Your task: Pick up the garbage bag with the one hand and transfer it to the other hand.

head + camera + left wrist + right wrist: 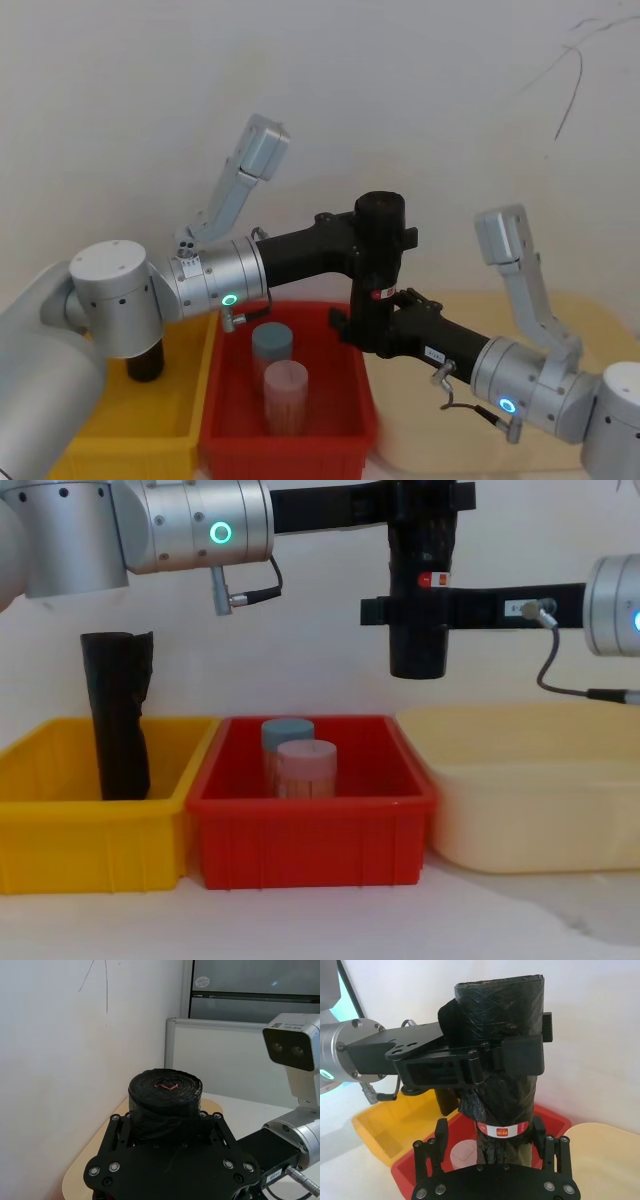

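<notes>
Item: black glossy plastic garbage bag roll (418,650), an upright cylinder with a red-and-white label band, held in the air above the red plastic bin (310,830). Left gripper (385,240), long black two-finger type on a silver arm with a green ring: clamped on the roll's upper part. Right gripper (365,325), same type, blue ring: jaws wide, straddling the roll just below the label, with a gap on one side. Status, as judged: pick-up complete, handover half made. Outstanding: right to close, left to release.
</notes>
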